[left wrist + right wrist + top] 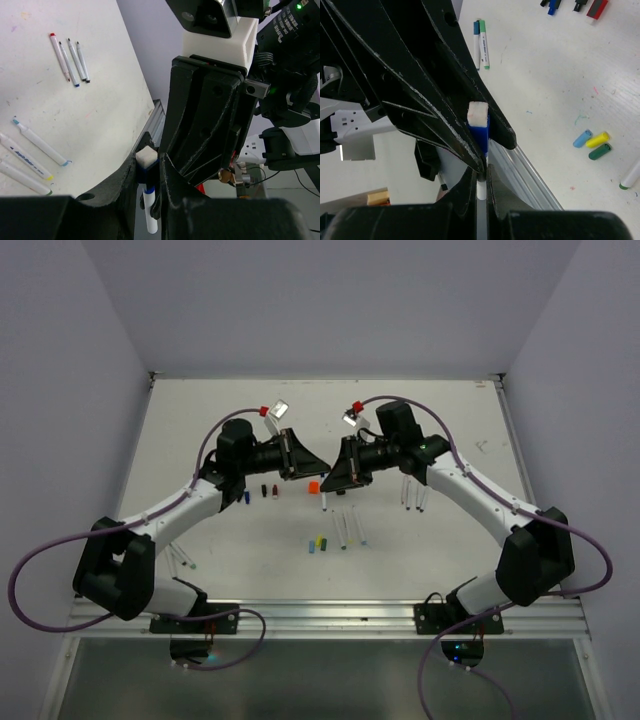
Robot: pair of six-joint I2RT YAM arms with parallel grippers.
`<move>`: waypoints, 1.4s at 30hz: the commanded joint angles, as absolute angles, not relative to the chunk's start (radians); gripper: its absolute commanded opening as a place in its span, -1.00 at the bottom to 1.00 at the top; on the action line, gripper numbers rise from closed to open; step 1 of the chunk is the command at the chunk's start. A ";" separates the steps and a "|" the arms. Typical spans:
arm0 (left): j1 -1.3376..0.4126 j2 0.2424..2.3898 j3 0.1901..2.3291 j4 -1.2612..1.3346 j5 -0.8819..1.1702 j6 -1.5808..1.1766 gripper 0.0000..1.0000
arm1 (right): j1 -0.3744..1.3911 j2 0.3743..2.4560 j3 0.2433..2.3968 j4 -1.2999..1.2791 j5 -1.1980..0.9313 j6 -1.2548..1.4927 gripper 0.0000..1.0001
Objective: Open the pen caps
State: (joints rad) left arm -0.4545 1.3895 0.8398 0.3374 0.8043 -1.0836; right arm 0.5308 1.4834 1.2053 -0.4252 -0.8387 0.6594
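Note:
Both grippers meet tip to tip above the table's middle. My left gripper is shut on the blue cap of a white-barrelled pen. My right gripper is shut on that pen's white barrel, with the blue cap just beyond its fingertips, between the left fingers. Loose caps lie on the table: black and red ones, and blue, yellow and green ones.
Thin white pens lie in front of the grippers, at the right and at the near left. The left wrist view shows thin pens and thicker markers. Three more pens show in the right wrist view.

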 commanded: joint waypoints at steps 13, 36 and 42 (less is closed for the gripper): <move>-0.453 1.549 1.303 -0.383 0.488 -1.058 -1.00 | 0.699 1.571 1.394 -0.726 -0.368 0.466 -1.00; -0.365 1.416 1.039 0.339 0.692 -1.154 -1.00 | 0.684 1.578 1.298 -0.618 -0.748 0.455 -1.00; -0.327 1.397 0.933 0.739 0.845 -1.247 -1.00 | 0.652 1.565 1.197 -0.391 -1.008 0.606 -1.00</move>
